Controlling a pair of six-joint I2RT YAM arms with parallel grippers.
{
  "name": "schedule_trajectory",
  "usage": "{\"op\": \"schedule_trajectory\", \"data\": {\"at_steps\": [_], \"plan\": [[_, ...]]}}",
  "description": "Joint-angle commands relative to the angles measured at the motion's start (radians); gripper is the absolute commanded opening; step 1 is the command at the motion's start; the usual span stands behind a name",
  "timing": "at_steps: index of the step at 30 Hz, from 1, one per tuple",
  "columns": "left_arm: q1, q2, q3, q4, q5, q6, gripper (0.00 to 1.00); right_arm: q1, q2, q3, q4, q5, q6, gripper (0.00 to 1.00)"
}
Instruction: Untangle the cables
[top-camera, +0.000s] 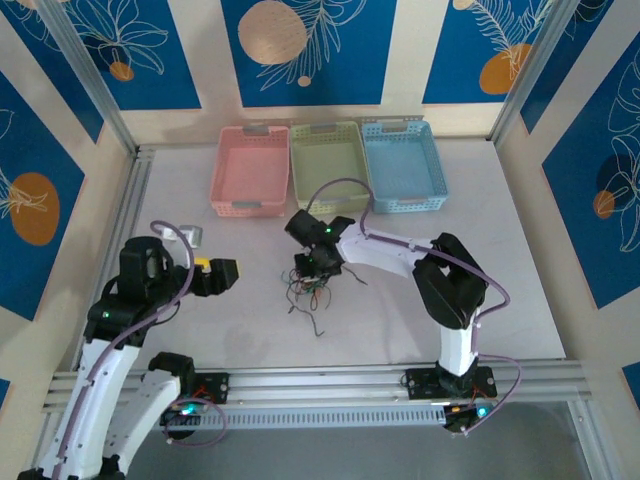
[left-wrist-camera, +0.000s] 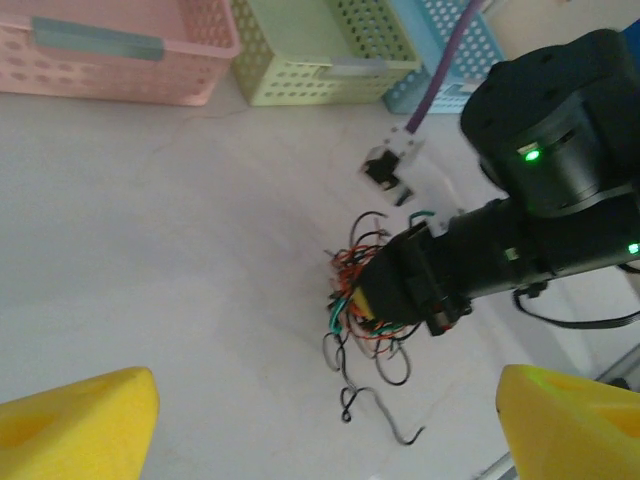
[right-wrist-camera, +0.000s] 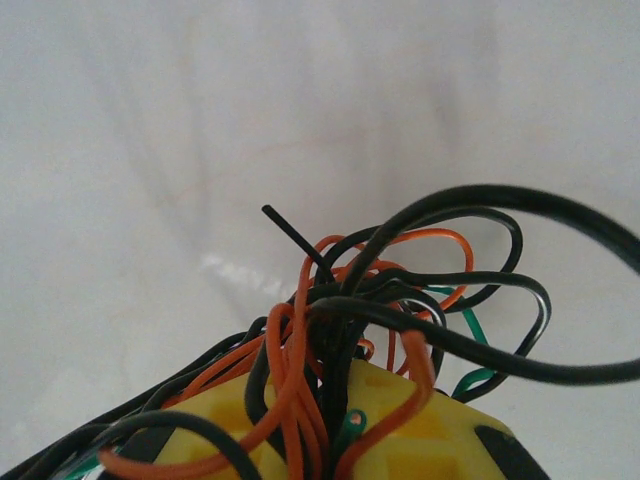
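The right gripper (right-wrist-camera: 335, 410) sits at the bottom edge, its yellow fingers (right-wrist-camera: 430, 435) pressed together on a knot of cables (right-wrist-camera: 340, 310) (black, orange and a little green). Above the gripper the bundle fans out. A wide black loop (right-wrist-camera: 520, 197) arcs up and away to the right, with an orange loop (right-wrist-camera: 440, 236) inside it. One straight black wire end (right-wrist-camera: 285, 228) pokes up to the left. Behind everything is the pale table (right-wrist-camera: 150, 120).
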Motion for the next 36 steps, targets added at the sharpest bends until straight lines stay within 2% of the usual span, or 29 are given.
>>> {"op": "schedule_trajectory", "data": {"at_steps": [1, 3, 7, 12, 15, 20, 25, 31, 36], "plan": [[-0.026, -0.004, -0.010, 0.031, 0.046, -0.046, 0.87, 0.002, -0.014, 0.010, 0.040, -0.032, -0.020, 0.35], [-0.037, -0.004, -0.011, 0.034, 0.027, -0.062, 0.86, 0.002, -0.046, -0.017, 0.078, -0.060, -0.028, 0.52], [-0.055, 0.005, -0.025, 0.046, 0.013, -0.089, 0.85, -0.002, -0.113, -0.046, 0.095, -0.081, -0.033, 0.60], [-0.082, 0.005, -0.046, 0.083, -0.013, -0.134, 0.83, -0.028, -0.250, -0.126, 0.145, -0.141, -0.045, 0.61], [-0.119, 0.012, -0.090, 0.136, -0.036, -0.173, 0.82, -0.079, -0.329, -0.183, 0.187, -0.188, -0.036, 0.61], [-0.210, 0.069, -0.175, 0.263, -0.085, -0.227, 0.80, -0.172, -0.334, -0.214, 0.210, -0.223, -0.005, 0.59], [-0.304, 0.159, -0.217, 0.399, -0.122, -0.254, 0.77, -0.221, -0.310, -0.242, 0.252, -0.184, -0.044, 0.57], [-0.423, 0.357, -0.157, 0.491, -0.254, -0.220, 0.76, -0.287, -0.332, -0.394, 0.409, -0.264, -0.038, 0.53], [-0.446, 0.487, -0.111, 0.573, -0.343, -0.203, 0.71, -0.276, -0.388, -0.457, 0.478, -0.229, -0.042, 0.53]]}}
